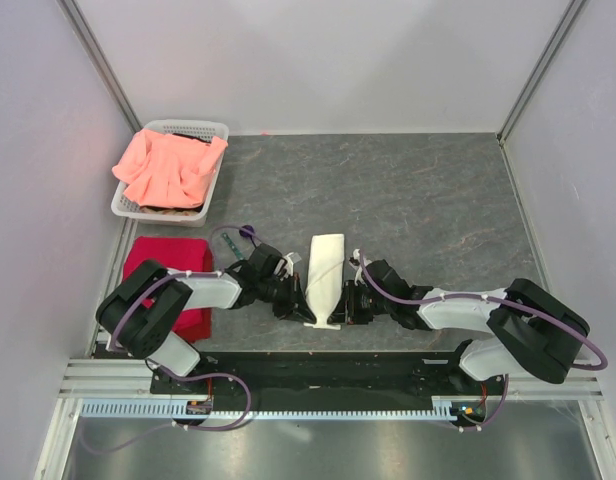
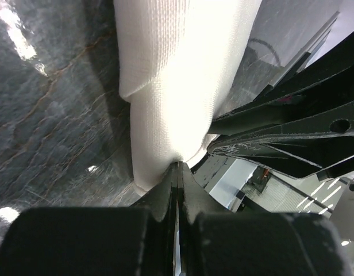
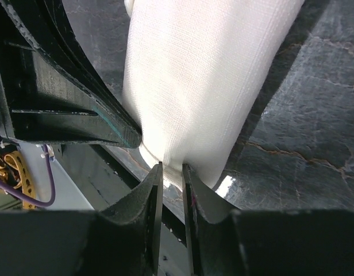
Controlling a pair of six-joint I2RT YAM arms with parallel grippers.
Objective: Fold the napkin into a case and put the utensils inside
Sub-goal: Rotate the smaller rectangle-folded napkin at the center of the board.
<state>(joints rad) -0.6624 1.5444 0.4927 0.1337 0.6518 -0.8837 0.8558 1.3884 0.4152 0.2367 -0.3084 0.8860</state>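
at table [image 1: 438, 190] centre, napkin [image 1: 324, 270] — folded narrow, cream-white

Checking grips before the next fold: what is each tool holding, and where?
Left tool pinches the folded cream-white cloth napkin at its near end. Right tool sits at that same end; grip unclear.

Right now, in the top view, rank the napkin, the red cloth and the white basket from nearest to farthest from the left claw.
1. The napkin, centre, pinched by the left claw.
2. The red cloth, left side, near edge.
3. The white basket, far left corner.
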